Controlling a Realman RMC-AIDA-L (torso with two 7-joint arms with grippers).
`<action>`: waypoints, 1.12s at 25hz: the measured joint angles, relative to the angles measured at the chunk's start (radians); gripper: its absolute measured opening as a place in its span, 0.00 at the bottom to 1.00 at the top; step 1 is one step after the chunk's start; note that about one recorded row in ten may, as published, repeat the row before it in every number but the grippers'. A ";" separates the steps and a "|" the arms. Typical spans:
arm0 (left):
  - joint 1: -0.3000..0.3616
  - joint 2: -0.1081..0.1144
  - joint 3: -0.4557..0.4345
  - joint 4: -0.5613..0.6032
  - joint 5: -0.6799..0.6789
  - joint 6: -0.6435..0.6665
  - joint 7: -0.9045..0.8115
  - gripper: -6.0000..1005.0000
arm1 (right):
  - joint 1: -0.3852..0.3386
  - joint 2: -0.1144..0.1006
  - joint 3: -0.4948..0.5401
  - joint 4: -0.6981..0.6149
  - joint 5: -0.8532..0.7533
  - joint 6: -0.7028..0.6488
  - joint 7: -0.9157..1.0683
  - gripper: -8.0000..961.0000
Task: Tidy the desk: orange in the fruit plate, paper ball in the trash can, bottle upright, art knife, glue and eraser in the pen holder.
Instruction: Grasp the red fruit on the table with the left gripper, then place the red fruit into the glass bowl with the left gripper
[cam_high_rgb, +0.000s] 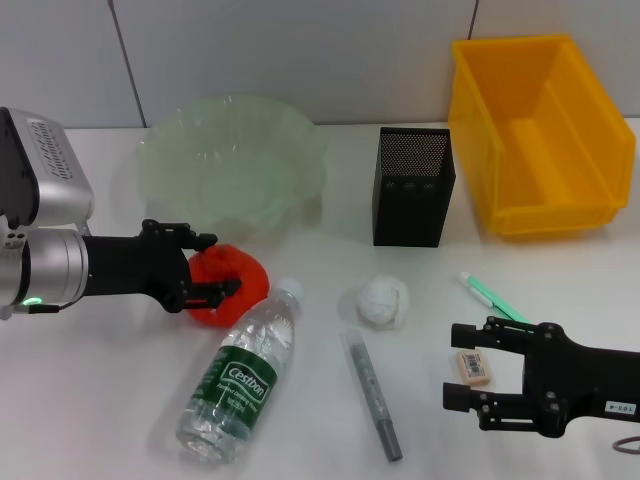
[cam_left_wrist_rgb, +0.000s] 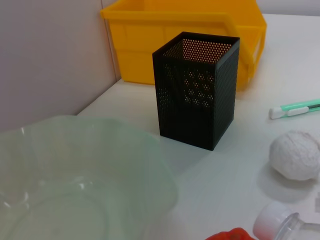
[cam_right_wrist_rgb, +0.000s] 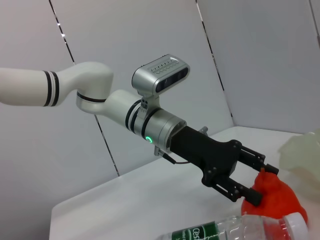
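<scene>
My left gripper straddles the orange, jaws open, nothing gripped. Close squarely, lift clear of the bottle. Right gripper open, idle near the eraser.

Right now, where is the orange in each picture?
Head view: the orange is on the table between the left gripper's fingers, in front of the green plate, beside the bottle cap.
Left wrist view: only a red sliver at the bottom edge.
Right wrist view: lower right, at the gripper's tips.
Shared landmark: the bottle's white cap.
</scene>
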 joint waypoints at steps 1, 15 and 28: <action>-0.001 0.000 0.001 -0.006 0.000 0.000 -0.001 0.76 | 0.000 0.000 0.000 0.000 0.000 0.000 -0.001 0.83; 0.004 0.002 -0.010 0.013 -0.010 0.024 -0.012 0.30 | 0.003 -0.002 0.000 0.002 0.000 0.007 -0.002 0.83; 0.052 0.005 -0.046 0.108 -0.383 0.099 -0.079 0.16 | 0.004 -0.003 0.001 0.002 0.000 0.009 -0.002 0.83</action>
